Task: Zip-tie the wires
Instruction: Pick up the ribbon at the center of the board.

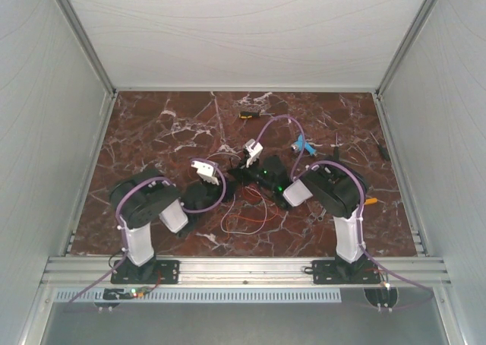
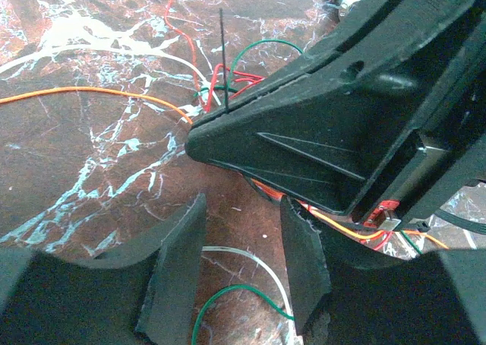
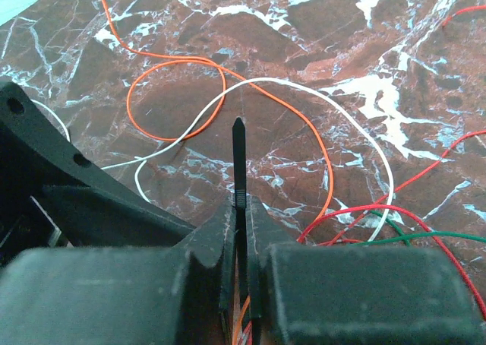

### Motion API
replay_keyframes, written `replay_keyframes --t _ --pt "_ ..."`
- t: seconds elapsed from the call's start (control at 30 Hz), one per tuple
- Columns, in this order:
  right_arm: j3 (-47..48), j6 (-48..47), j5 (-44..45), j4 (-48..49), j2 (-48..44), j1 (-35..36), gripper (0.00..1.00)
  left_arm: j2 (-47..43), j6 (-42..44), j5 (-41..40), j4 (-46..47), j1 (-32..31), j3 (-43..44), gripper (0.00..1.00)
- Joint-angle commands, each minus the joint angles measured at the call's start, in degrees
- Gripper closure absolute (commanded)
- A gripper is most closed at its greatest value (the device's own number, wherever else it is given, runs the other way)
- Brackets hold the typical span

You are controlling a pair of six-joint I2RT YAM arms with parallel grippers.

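Right gripper [image 3: 241, 219] fingers pinched on zip tie [image 3: 238, 163], tip poking past fingertips. Left gripper [image 2: 243, 208] fingers spread apart, empty, above wires [image 3: 225, 87], table centre.

From above, my view is evenly lit but soft and grainy: the pale walls [image 1: 45, 132] nearly wash out, the marble table [image 1: 152, 125] reads dark. Ahead of my right claw [image 3: 240, 223] the wires [image 3: 288, 80] and the zip tie [image 3: 238, 163] are sharp, with faint shadows; my own fingers [image 3: 219, 246] blur black. Beyond my left claw [image 2: 243, 208], white veins [image 2: 68, 30] glare bluish, and its near fingers are smeared.
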Motion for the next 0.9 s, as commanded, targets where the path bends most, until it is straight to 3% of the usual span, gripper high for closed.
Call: replay_keyframes --t 0.0,0.37,0.47,0.57,0.87 --pt "2.23 2.53 -2.92 -4.07 -2.08 -1.32 1.00 1.93 -3.03 -6.34 10.32 -1.66 2.20 0.56" --pt "7.03 8.06 -15.15 -17.78 -4.66 -4.51 1.00 5.63 -8.77 -12.07 11.14 -3.21 3.56 0.62" --pt "6.98 8.26 -16.42 -18.18 -4.83 -4.68 1.00 6.10 -9.30 -12.52 12.51 -3.26 3.95 0.63" --pt "6.66 7.50 -16.84 -18.03 -5.20 -4.89 1.00 8.16 -9.56 -12.54 20.24 -3.31 1.92 0.63" --pt "6.81 5.94 -19.04 -21.46 -5.49 -5.35 1.00 9.80 -10.32 -13.23 20.48 -3.53 3.33 0.61"
